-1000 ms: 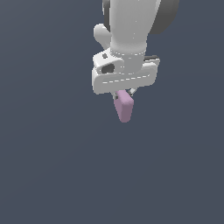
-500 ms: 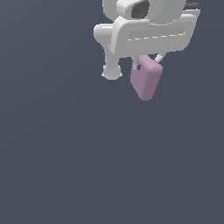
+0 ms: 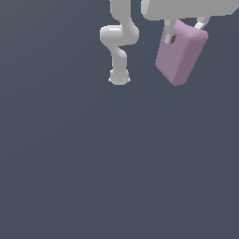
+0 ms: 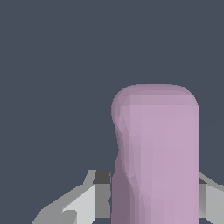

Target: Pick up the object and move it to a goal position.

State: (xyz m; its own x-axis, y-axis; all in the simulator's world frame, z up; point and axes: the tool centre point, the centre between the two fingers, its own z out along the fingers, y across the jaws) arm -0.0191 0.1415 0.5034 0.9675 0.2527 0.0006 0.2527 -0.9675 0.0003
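Observation:
The object [image 3: 181, 53] is a pale pink-mauve block with rounded edges, hanging tilted below the white hand at the upper right of the exterior view. My gripper [image 3: 185, 27] is shut on the object's upper end; only the finger stubs show, and the hand is cut off by the frame edge. In the wrist view the object [image 4: 157, 157] fills the near middle, standing between the two grey fingers [image 4: 85, 203] on either side of it.
The arm's white base and lower links [image 3: 119, 46] stand behind, toward the exterior view's left of the object. Everything else is a plain dark grey-blue floor [image 3: 116, 163].
The hand with the object has risen and come closer to the exterior camera, drifting toward that view's right. The object looks larger and the hand is now mostly out of frame.

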